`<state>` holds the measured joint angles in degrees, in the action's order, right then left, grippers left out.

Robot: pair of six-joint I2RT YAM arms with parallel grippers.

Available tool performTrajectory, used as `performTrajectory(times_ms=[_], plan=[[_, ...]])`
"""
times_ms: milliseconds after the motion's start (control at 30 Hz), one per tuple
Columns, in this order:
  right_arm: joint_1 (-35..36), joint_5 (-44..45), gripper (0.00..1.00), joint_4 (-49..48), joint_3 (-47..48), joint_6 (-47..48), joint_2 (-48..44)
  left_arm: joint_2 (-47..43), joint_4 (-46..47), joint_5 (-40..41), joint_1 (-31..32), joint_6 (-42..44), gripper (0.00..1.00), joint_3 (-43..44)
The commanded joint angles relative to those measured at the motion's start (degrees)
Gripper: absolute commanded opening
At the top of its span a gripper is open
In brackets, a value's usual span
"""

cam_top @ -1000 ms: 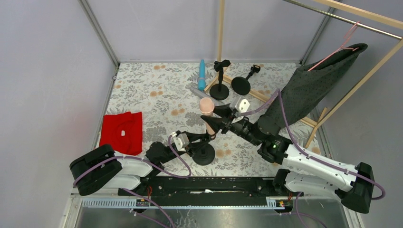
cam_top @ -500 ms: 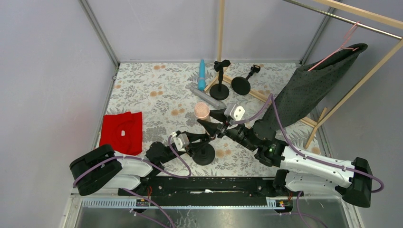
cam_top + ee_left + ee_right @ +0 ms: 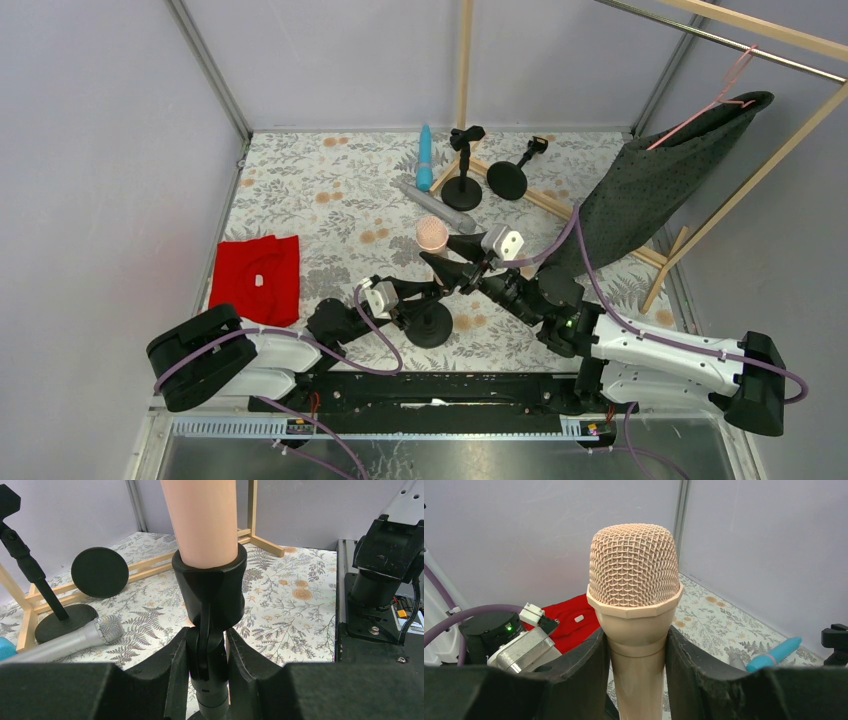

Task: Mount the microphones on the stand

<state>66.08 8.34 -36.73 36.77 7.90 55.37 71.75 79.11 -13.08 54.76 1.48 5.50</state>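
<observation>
— What lies at the far left of the flowered mat?
— A folded red cloth [image 3: 256, 278], soft and flat, well apart from the rest.

— And the nearest stand?
— The stand [image 3: 428, 325] has a round black base. The left gripper [image 3: 424, 291] is clamped tight on its thin neck. The left wrist view shows what the top view hides. The black clip [image 3: 210, 587] is a cup-shaped collar, and the smooth handle of the peach microphone [image 3: 202, 520] sits upright inside it.

— What about the right arm?
— The right gripper [image 3: 636, 650] is closed part-way round that handle, and its padded fingers [image 3: 689, 670] touch it just below the head. The right wrist view shows the head's woven mesh and faceted rim.

— The other microphones?
— Farther back, the silver microphone [image 3: 436, 206] lies flat on the mat, a metallic stick with a mesh head. Just beyond it lies the blue microphone [image 3: 425, 158], smooth and rounded.

— And to the right?
— There is an upright black stand [image 3: 462, 190] and a tipped stand [image 3: 508, 180] with its disc base on edge, both beside a wooden frame [image 3: 545, 203]. At far right a dark speckled cloth [image 3: 650, 185] hangs from a pink hanger [image 3: 715, 95].
</observation>
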Motion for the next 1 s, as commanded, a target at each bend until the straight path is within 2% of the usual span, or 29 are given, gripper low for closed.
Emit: performTrajectory(times_ms=[0, 467, 967], plan=[[2.2, 0.4, 0.00, 24.3, -7.6, -4.0, 4.7, 0.2, -1.2, -1.2, 0.2, 3.3, 0.00, 1.2], [3.1, 2.8, 0.00, 24.3, -10.4, -5.0, 5.3, 0.5, -1.2, -1.0, 0.2, 3.1, 0.00, 1.2], [4.3, 4.9, 0.00, 28.0, -8.7, -4.1, 9.4, 0.3, -1.8, -1.0, 0.2, 3.4, 0.00, 1.4]])
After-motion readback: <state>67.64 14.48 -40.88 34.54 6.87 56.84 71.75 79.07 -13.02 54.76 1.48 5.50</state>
